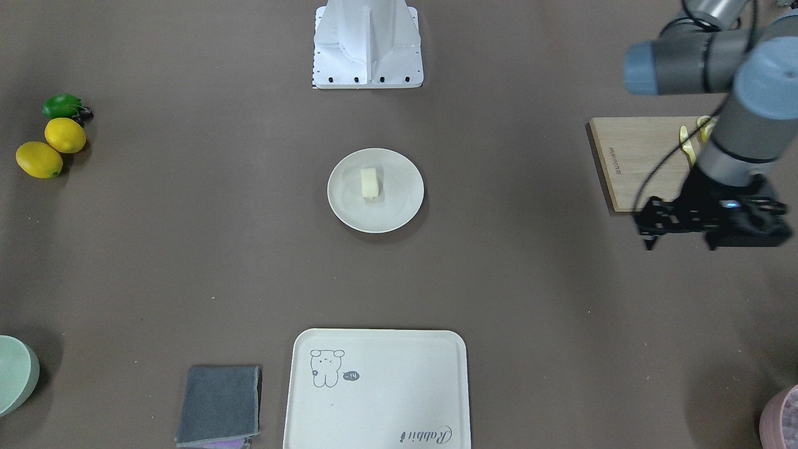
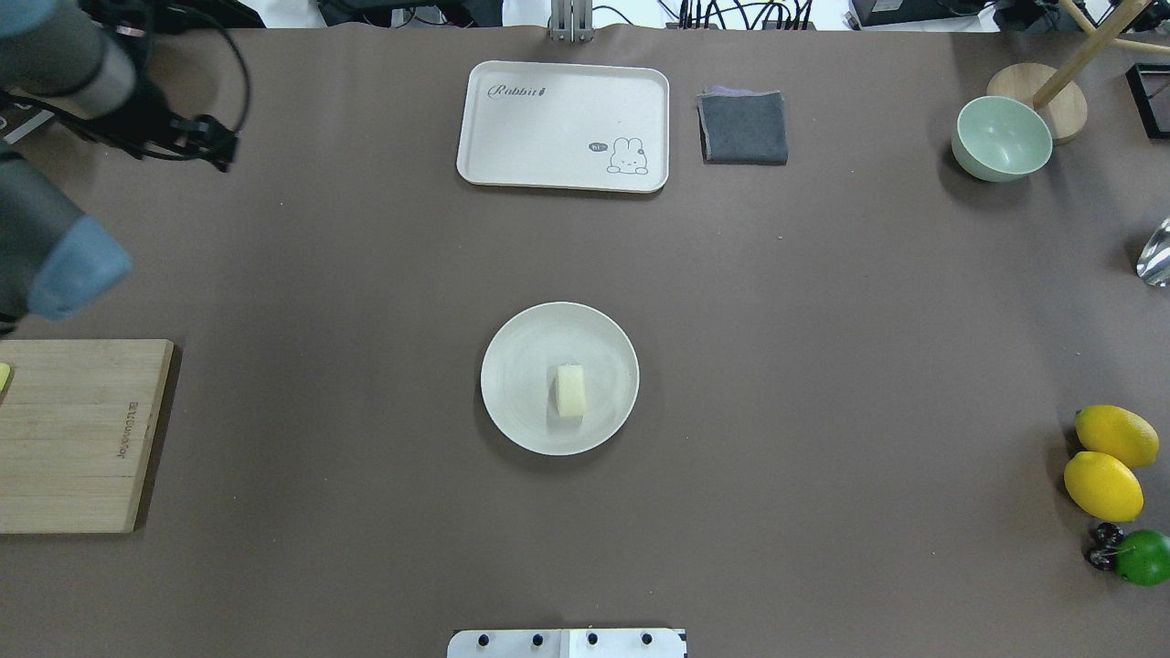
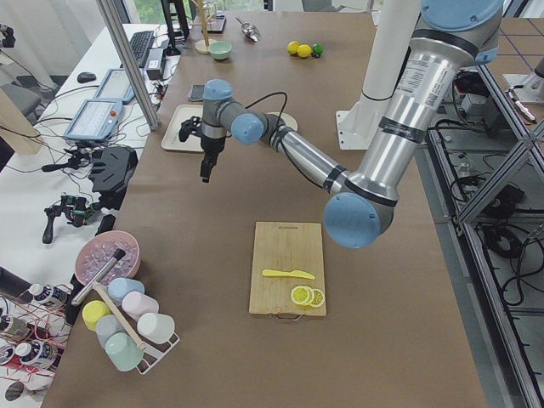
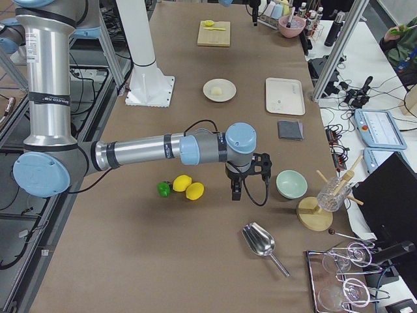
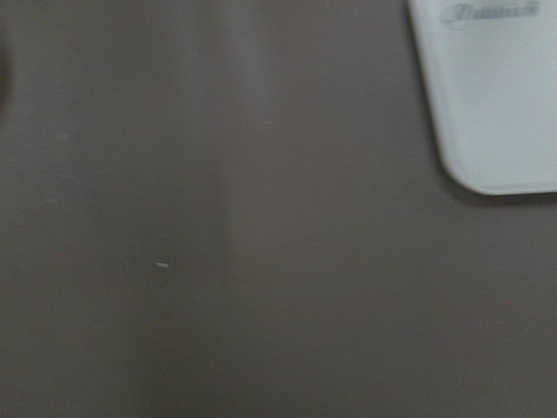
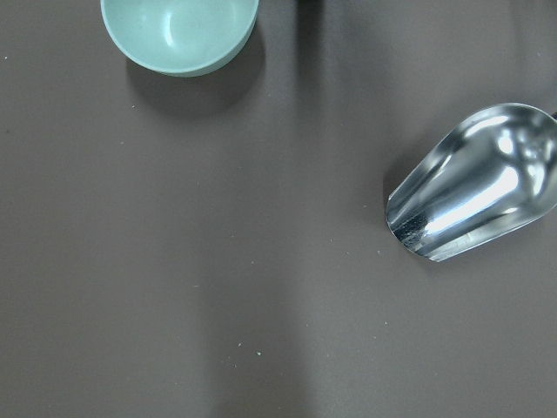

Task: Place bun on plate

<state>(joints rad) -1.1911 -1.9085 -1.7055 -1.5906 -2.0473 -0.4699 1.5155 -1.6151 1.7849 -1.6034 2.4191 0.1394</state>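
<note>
Worktop (image 2: 366,274) centre: bun (image 2: 569,390) rests on plate (image 2: 514,366), placed I reckon; left fingers (image 3: 206,167) and right fingers (image 4: 236,190) hang clear, both open.

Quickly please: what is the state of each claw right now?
Left claw: open; the bun lies on the plate, not in it.
Right claw: open.

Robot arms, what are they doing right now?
The bun already lies on the plate in the middle of the table. Neither arm is touching it. The left gripper hangs over bare table off to one side, and the right gripper hangs far away near the green bowl. Both look empty, so the job seems done.
</note>
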